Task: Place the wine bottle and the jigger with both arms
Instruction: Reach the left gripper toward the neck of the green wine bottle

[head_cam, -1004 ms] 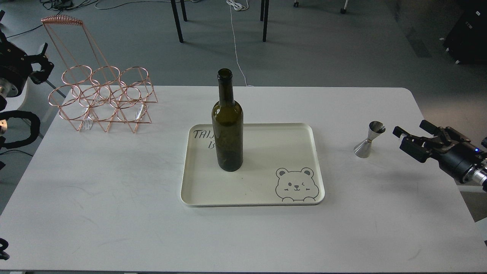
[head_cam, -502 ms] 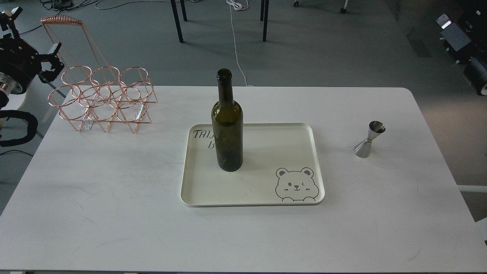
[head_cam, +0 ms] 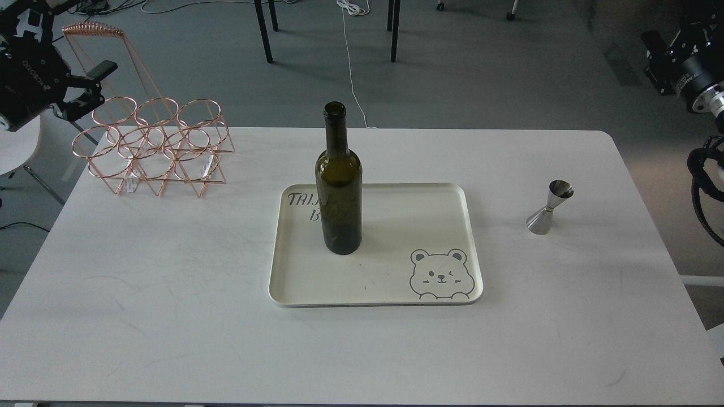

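Observation:
The wine bottle (head_cam: 338, 186), dark olive green and without a label, stands upright on the left part of a cream tray (head_cam: 430, 198). The jigger (head_cam: 548, 208), small and shiny steel, stands on the white table to the right of the tray. My left gripper (head_cam: 94, 86) is raised at the far left, beside the copper rack, with its two fingers apart and empty. My right gripper (head_cam: 656, 53) is raised at the far right edge, well above and behind the jigger; it looks dark and its fingers cannot be told apart.
A copper wire bottle rack (head_cam: 153, 147) with a tall handle stands at the back left of the table (head_cam: 169, 294). The tray has a bear drawing at its front right corner. Chair legs (head_cam: 263, 28) and cables lie on the floor beyond the table.
My right arm has pulled back from beside the jigger and risen to the upper right edge. My left gripper has risen and moved right toward the rack. Bottle and jigger have not moved.

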